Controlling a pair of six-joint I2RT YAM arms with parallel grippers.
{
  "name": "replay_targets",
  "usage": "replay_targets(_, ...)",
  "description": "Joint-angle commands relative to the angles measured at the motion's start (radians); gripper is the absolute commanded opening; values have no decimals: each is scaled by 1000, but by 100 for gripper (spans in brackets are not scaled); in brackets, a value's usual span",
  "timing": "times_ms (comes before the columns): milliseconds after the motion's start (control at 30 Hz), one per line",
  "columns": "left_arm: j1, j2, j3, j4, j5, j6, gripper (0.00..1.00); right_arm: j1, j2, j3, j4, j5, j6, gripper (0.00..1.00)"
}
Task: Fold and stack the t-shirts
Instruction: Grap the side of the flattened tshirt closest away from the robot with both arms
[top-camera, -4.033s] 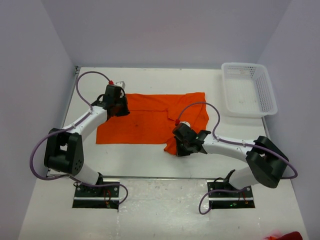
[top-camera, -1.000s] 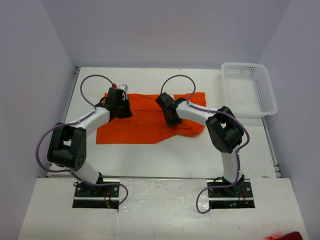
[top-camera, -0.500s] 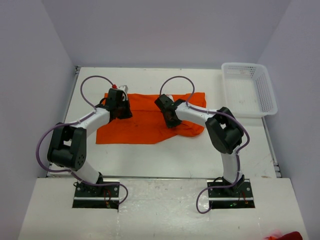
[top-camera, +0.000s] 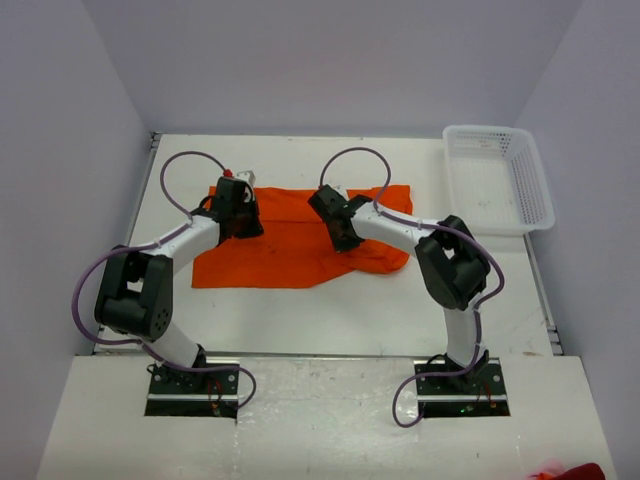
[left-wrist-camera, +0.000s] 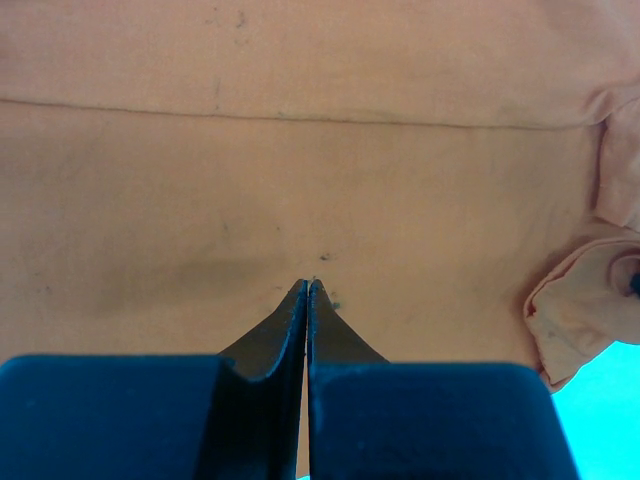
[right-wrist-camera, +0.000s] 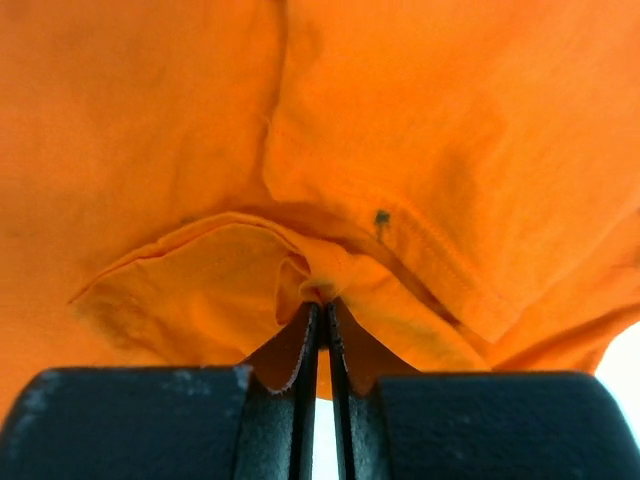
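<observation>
Pinching a raised fold of orange cloth, the right fingers (right-wrist-camera: 290, 350) are clenched tight on the t-shirt (right-wrist-camera: 420, 120) — a small ridge of fabric bunches up exactly at their tips, with a stitched hem running just beside it. The left fingers (left-wrist-camera: 275, 330) are clenched too, tips over flat fabric. No pucker shows between them, and they have no cloth nipped, though I cannot tell whether they press on it.

Seen from above, the left fingers sit at the shirt's far left corner and the right ones on its right part, about midway front to back, where the cloth lies in overlapping layers. The t-shirt rests on the desk (top-camera: 330, 320) between the two arms, mostly spread flat. It is well apart from the white basket (top-camera: 500, 229) at the far right corner.

This shirt looks light, limp and wrinkly — it will likely sag wherever it is unsupported, and the layers may slide over each other when lifted. A hem, seam or corner seems the best hold, since the doubled stitching gives the fingers something to bite. Two holds well apart along one edge should keep that edge straight for a fold. A pinch in mid-panel risks lifting only the top layer.
</observation>
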Motion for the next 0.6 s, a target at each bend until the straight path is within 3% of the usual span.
replay_targets(0,-4,-37,0,-14,-22,-8,0,-1,-77,70,-26,52,-12,8)
replay_targets(167,-4,-43,-29,-27,-31,-22,0,-9,-83,99,-37,69,-35,1)
replay_targets(367,-2,-72,-69,-96,-97,-108,0,-21,-100,98,-37,50,-43,1)
replay_targets(400,1,-102,-79,-103,-105,-138,2,-19,-103,93,-37,50,-41,0)
replay_targets(467,22,-135,-110,-112,-90,-168,17,-22,-109,73,-23,34,-38,0)
replay_targets(567,44,-193,-121,-147,-65,-211,17,-22,-127,24,20,0,-33,0)
